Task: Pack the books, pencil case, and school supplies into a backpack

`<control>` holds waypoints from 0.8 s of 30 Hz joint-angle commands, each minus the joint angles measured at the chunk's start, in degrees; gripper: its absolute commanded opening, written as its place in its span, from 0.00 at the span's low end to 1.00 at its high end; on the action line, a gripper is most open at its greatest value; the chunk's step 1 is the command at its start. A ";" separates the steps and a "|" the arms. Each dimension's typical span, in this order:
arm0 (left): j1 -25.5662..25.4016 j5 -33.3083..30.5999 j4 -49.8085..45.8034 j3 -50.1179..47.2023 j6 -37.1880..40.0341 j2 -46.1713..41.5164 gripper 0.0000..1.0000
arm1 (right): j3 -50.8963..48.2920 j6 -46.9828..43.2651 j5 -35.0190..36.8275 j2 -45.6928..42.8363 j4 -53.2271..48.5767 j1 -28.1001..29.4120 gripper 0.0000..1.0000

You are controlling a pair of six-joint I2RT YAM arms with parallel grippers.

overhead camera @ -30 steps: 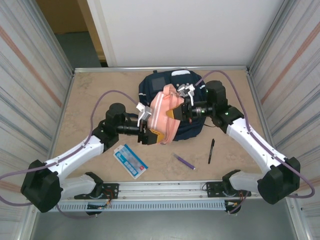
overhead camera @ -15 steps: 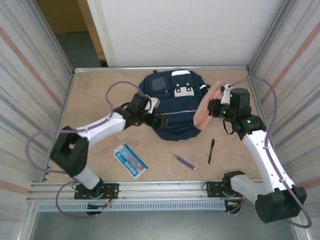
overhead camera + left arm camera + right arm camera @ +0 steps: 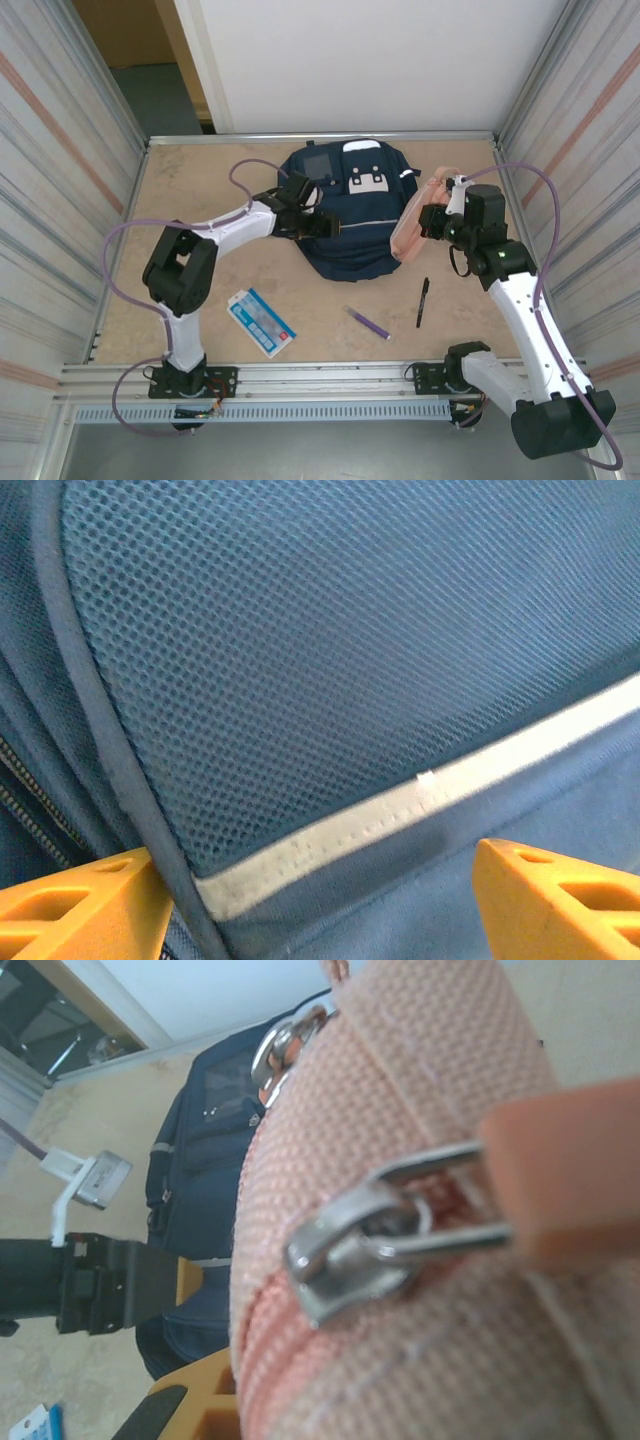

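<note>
The navy backpack (image 3: 350, 225) lies flat in the middle of the table. My left gripper (image 3: 327, 226) rests on its front. In the left wrist view that gripper (image 3: 320, 910) is open, its orange fingertips (image 3: 560, 900) set wide apart over the blue mesh and the pale stripe (image 3: 420, 790). My right gripper (image 3: 430, 215) is shut on the salmon-pink pencil case (image 3: 412, 222), held tilted off the table at the backpack's right edge. Up close the pencil case (image 3: 420, 1140) shows its metal zipper pull (image 3: 370, 1250). The light-blue-and-white booklet (image 3: 262, 322), purple pen (image 3: 369, 322) and black pen (image 3: 423, 302) lie on the table.
Raised walls enclose the table (image 3: 200, 190) on the left, right and back. The arm bases and a metal rail (image 3: 320, 378) run along the near edge. A purple cable (image 3: 125, 250) loops beside the left arm.
The right gripper carried the pencil case from above the backpack to its right side. The left arm swung away from the case and onto the backpack's front.
</note>
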 commanded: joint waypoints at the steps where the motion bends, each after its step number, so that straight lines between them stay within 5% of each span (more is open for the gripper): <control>1: 0.67 1.33 -1.68 1.41 -4.13 1.00 0.78 | -1.04 -0.81 -1.66 -0.59 1.16 -0.38 0.00; 3: 0.97 3.66 -0.25 1.20 -4.42 1.02 0.66 | -1.91 0.17 -2.90 -0.58 1.80 -0.33 0.00; 6: 2.51 12.31 3.37 1.03 -3.94 0.89 0.20 | -3.65 2.00 -5.30 0.17 3.39 -0.33 0.00; 8: 3.77 17.33 5.42 0.62 -5.52 -0.27 0.03 | -3.67 4.28 -7.26 1.09 2.84 -0.33 0.00; 12: 5.42 20.80 8.77 -0.56 -7.85 -4.89 0.00 | -3.95 16.00 -16.11 2.57 2.96 -0.41 0.00; 16: 5.83 21.74 8.80 1.61 -10.08 -7.43 0.00 | -0.91 31.65 -36.26 8.56 3.65 -0.96 0.00; 20: 6.00 21.61 14.71 2.01 -14.92 -8.22 0.00 | 1.88 23.96 -50.24 14.69 0.19 6.12 0.00; 24: 6.27 20.25 18.00 3.17 -18.02 -8.13 0.00 | -2.30 25.15 -48.48 17.27 4.16 14.61 0.00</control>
